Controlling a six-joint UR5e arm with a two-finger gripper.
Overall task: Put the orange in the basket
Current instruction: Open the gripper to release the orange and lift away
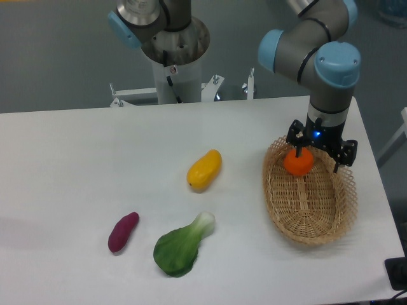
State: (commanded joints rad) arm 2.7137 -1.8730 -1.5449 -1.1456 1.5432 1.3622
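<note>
Gripper [299, 154] is open over the orange [298, 162] in the far end of the wicker basket [310, 219]. Mango [204, 169], purple sweet potato [123, 232] and bok choy [181, 246] lie on the white table [95, 165].

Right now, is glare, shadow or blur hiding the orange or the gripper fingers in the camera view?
Fixed camera: even, soft light, no glare; the small round orange fruit reads clearly in the oval tan wicker basket. The two-finger gripper is dark and slightly soft, so finger contact is unclear; a blue light glows on it.
</note>
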